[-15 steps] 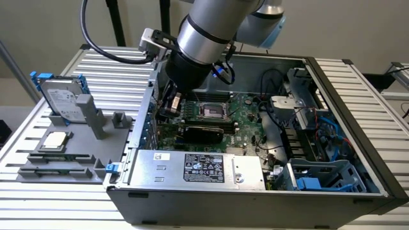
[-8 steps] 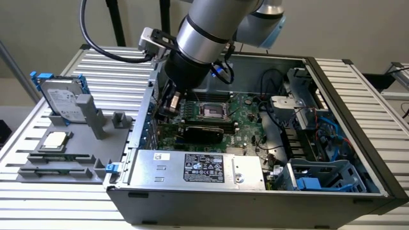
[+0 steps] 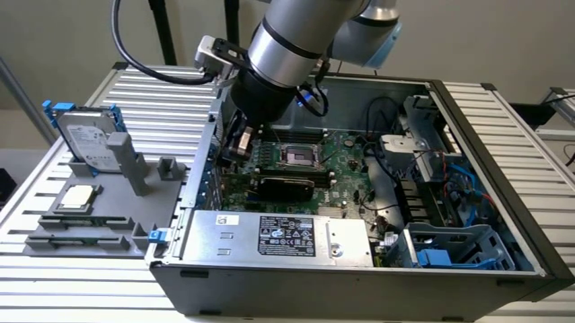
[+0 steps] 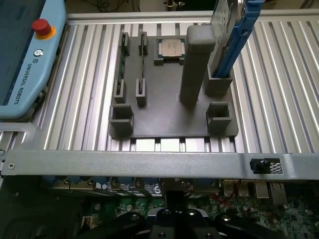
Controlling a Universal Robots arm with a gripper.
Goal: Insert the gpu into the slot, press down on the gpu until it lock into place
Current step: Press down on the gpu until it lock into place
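The arm reaches down into the open case (image 3: 503, 269) from above, its tool (image 3: 235, 145) low over the motherboard (image 3: 346, 178) near the case wall on the exterior view's left. The tool's fingers stand together, though the arm's body hides them in the exterior view; the wrist view shows them faintly, along with the dark linkage (image 4: 179, 224) at the tool's base. No object can be seen in its grip.

The gpu (image 3: 285, 186) lies along the board just below the CPU socket (image 3: 297, 156), close beside the tool; the slot beneath it is hidden.

The silver box (image 3: 279, 237) with a white label sits at the case's near edge. On the worktop (image 3: 54, 282), a grey fixture (image 3: 108, 208) holds a hard drive (image 3: 85, 141) in a blue bracket and a processor chip (image 3: 75, 196).
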